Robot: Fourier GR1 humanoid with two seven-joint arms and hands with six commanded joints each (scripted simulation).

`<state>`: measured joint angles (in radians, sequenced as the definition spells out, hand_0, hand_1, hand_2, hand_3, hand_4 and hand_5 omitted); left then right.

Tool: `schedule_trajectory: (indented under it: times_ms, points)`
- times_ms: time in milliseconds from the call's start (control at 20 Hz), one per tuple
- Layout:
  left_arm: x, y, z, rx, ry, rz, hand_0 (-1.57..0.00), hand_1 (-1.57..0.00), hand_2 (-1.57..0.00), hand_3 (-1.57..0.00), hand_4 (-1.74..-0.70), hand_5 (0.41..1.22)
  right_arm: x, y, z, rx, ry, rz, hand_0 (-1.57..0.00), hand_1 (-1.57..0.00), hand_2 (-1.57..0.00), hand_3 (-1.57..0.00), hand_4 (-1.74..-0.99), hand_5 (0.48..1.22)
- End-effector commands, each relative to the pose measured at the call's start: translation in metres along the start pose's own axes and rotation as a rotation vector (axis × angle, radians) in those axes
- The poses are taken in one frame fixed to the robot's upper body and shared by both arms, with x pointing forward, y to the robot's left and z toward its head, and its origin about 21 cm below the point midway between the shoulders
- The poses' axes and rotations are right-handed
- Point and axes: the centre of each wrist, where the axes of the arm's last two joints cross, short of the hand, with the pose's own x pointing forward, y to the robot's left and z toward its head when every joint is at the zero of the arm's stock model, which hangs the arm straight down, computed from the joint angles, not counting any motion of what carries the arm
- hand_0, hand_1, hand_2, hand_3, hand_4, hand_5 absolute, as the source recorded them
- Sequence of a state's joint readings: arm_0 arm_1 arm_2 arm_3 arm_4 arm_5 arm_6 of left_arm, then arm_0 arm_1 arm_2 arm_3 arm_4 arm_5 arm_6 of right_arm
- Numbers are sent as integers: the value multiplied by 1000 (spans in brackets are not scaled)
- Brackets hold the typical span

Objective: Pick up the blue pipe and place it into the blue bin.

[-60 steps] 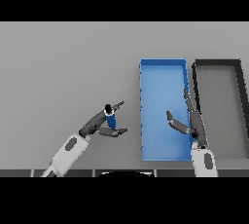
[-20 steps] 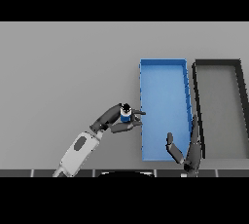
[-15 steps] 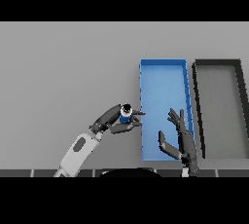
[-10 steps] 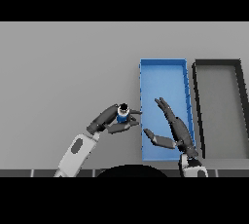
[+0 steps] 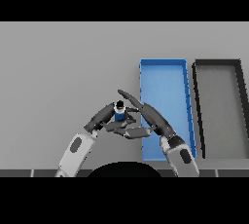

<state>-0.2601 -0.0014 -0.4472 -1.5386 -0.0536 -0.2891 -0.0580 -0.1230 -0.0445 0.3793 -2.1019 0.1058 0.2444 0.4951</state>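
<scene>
My left robot hand (image 5: 103, 116) pinches the blue pipe (image 5: 119, 112), upright, just off the blue bin's (image 5: 163, 63) left wall near the table's front edge. My right robot hand (image 5: 148, 116), fingers spread, reaches beside it; the bin lies rightward.

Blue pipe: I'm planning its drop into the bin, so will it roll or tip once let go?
The blue pipe looks short, round and rigid, so it would probably roll if released on its side. Held upright in the left hand, it may tip. The blue bin has raised walls, which should contain it.
</scene>
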Motion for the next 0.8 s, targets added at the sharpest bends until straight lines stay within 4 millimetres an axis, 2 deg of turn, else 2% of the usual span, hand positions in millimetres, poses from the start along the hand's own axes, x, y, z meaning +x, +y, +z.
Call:
schedule_trajectory:
  times_ms: [0, 150, 250, 400, 450, 500, 600, 650, 750]
  points:
    - [-1, 1, 3, -5, -4, 11, -1571, -1571, -1571, -1571, -1465, 1221, 6, -2, -5, 8, -23, 16, 1, -2, -52, 1, -1242, 551]
    - [0, 1, 1, -12, 14, 24, -1571, -1571, -1571, -1571, -1470, 1221, 24, -3, -18, 38, -71, 57, -11, -20, -71, 1, -1209, 534]
    - [-1, 4, 8, -7, 15, 13, -1571, -1571, -1571, -1571, -1469, 1221, 32, -4, -26, 61, -69, 69, -23, -32, -83, 1, -1186, 521]
    - [2, 0, 5, -5, 34, 1, -1571, -1571, -1571, -1571, -1465, 1221, 30, -9, -38, 94, -28, 87, -69, -108, -166, -44, -1204, 497]
    - [0, 2, 4, -4, 55, -6, -1571, -1571, -1571, -1571, -1462, 1221, 32, -6, -43, 109, -29, 87, -168, -218, -261, -128, -1233, 487]
    - [-2, 2, 5, -1, 36, 1, -1571, -1571, -1571, -1571, -1517, 1221, 31, -5, -47, 124, -32, 88, -323, -362, -377, -242, -1278, 485]
    - [0, 4, 5, -9, 78, -6, -1571, -1571, -1571, -1571, -1595, 1221, 33, -4, -50, 141, -44, 87, -702, -703, -745, -604, -1406, 500]
    - [0, 4, 5, -5, 79, -15, -1571, -1571, -1571, -1571, -1622, 1221, 33, 0, -49, 149, -53, 83, -876, -877, -910, -762, -1467, 518]
    - [0, 3, 4, 2, 65, -2, -1571, -1571, -1571, -1511, -1662, 1221, 35, 3, -55, 154, -62, 50, -1126, -1127, -1148, -953, -1551, 596]
